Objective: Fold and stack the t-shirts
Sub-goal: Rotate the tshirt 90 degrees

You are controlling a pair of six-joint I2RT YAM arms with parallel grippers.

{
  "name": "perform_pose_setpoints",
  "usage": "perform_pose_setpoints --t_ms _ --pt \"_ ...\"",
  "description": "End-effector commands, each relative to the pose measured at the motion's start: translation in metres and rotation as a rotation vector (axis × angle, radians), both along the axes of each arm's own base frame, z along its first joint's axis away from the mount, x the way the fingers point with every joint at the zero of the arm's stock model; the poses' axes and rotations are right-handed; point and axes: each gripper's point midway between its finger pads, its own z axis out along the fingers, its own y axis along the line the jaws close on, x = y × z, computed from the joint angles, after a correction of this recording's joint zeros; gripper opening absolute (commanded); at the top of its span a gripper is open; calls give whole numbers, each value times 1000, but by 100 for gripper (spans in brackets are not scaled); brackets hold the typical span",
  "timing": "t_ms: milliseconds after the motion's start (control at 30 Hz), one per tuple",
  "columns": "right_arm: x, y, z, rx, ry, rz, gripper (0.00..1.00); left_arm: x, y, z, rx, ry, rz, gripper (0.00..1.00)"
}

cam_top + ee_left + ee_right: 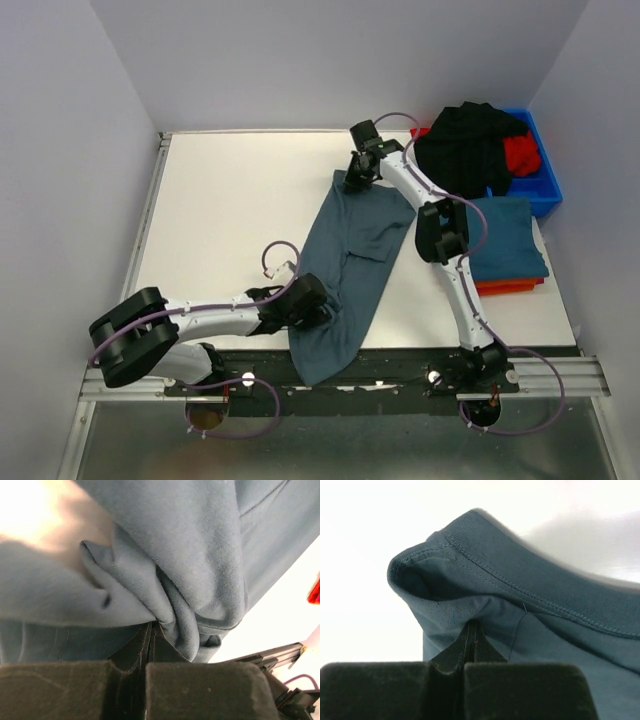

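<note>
T-shirt (355,265), slate teal-blue, bunched fold clamped in left jaws, collar (530,585) clamped in right jaws

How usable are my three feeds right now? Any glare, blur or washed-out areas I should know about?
Left wrist: the upper-left corner is blown out and blurry, but the slate-teal shirt folds near the left gripper read sharp. Right wrist: the background is overexposed to near white, and the shirt's stitching is crisp. Top external: evenly lit and in focus, with no glare.

slate-teal t-shirt (355,270) was laid out diagonally, doubled lengthwise. blue t-shirt (508,240) was stacked folded on orange t-shirt (510,287); black t-shirt (468,148) and red t-shirt (522,155) were heaped behind.
</note>
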Motion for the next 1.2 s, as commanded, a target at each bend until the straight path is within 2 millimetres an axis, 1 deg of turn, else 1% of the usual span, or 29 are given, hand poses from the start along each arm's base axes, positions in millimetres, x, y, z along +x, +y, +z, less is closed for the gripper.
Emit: perform_pose_setpoints --t_ms 0,33,67,133,200,267,300,333,400,433,467,500,533,567,633,667,700,733,767,800,833,867,900,933,1000,1067,1133,1167 --pt "-2 56 -2 156 -28 104 1 -48 25 -24 176 162 -35 0" --pt "-3 64 -1 167 -39 120 1 -50 25 -21 188 158 -41 0" --pt "-2 76 4 183 -63 142 1 -51 26 -19 201 158 -38 0" --pt "-3 99 16 229 -103 190 1 -55 37 -17 222 169 -6 0" --pt "-1 112 29 268 -142 218 1 -59 49 -16 211 172 30 0" --pt "0 122 46 293 -185 248 1 -56 59 -7 191 135 64 0" --pt "0 126 58 311 -213 277 1 -53 67 2 194 105 82 0" --pt "-2 128 68 321 -233 306 1 -46 71 15 191 63 103 0" --pt "-7 124 98 317 -296 353 1 -34 81 41 183 -24 129 0" --pt "-11 119 105 302 -318 363 1 -27 84 54 179 -71 138 0" --pt "-13 111 123 285 -360 355 1 -21 86 67 165 -112 140 1" --pt "-19 103 129 267 -381 350 2 -14 89 78 162 -153 141 2" --pt "-24 94 144 256 -418 335 7 -6 91 88 159 -189 138 4" --pt "-29 83 146 239 -436 312 13 1 91 96 152 -226 127 5" --pt "-47 64 161 225 -472 276 21 19 91 109 148 -287 99 8" --pt "-56 52 155 212 -459 247 25 28 88 115 154 -331 55 9" --pt "-65 41 159 215 -462 222 29 39 90 119 158 -358 47 10" --pt "-76 31 156 211 -455 205 31 52 93 122 163 -375 61 11" --pt "-87 19 146 194 -430 176 31 63 93 124 166 -401 54 20" --pt "-97 9 143 184 -424 152 31 77 97 125 177 -422 55 25" --pt "-107 -3 133 164 -405 129 31 90 96 126 174 -442 51 25" --pt "-115 -16 130 145 -401 103 31 105 101 127 181 -455 68 29" --pt "-124 -27 122 126 -386 83 31 117 104 120 198 -444 72 35" --pt "-134 -38 113 112 -364 72 31 129 103 118 196 -443 63 39" --pt "-153 -60 92 83 -308 50 33 150 103 112 203 -432 40 42" --pt "-165 -76 82 68 -279 40 36 168 101 111 213 -439 15 49" --pt "-173 -88 67 59 -241 30 44 183 96 112 212 -450 -14 56" --pt "-175 -94 61 58 -222 22 46 188 95 109 213 -448 -24 58"
